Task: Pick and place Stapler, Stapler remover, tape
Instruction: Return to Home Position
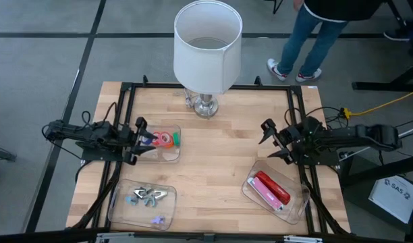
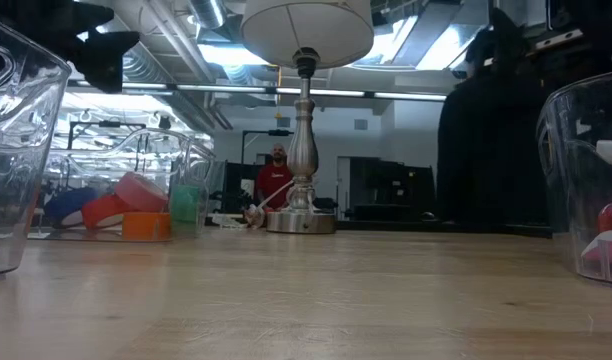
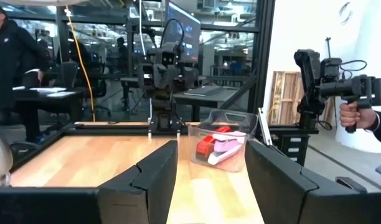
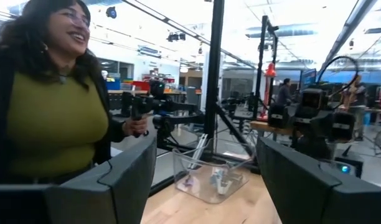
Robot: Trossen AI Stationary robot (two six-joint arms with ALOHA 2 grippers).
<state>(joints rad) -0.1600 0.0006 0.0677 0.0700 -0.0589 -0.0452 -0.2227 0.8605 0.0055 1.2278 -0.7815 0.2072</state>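
Several coloured tape rolls (image 1: 164, 140) lie in a clear tray at the table's left (image 2: 126, 215). Red and pink staplers (image 1: 271, 190) lie in a clear tray near the right near corner (image 3: 218, 144). Grey staple removers (image 1: 147, 196) sit in a clear tray near the left near corner (image 4: 216, 178). My left gripper (image 1: 138, 140) hangs open at the tape tray's left end (image 3: 209, 180). My right gripper (image 1: 268, 140) is open above bare wood, on the far side of the stapler tray (image 4: 206, 180). Neither one holds anything.
A lamp with a white shade (image 1: 207, 46) stands on a metal base (image 2: 301, 218) at the far middle of the table. A black frame (image 1: 125, 88) borders the wooden top. People stand beyond the table (image 4: 50, 106). Bare wood lies between the trays (image 1: 213, 162).
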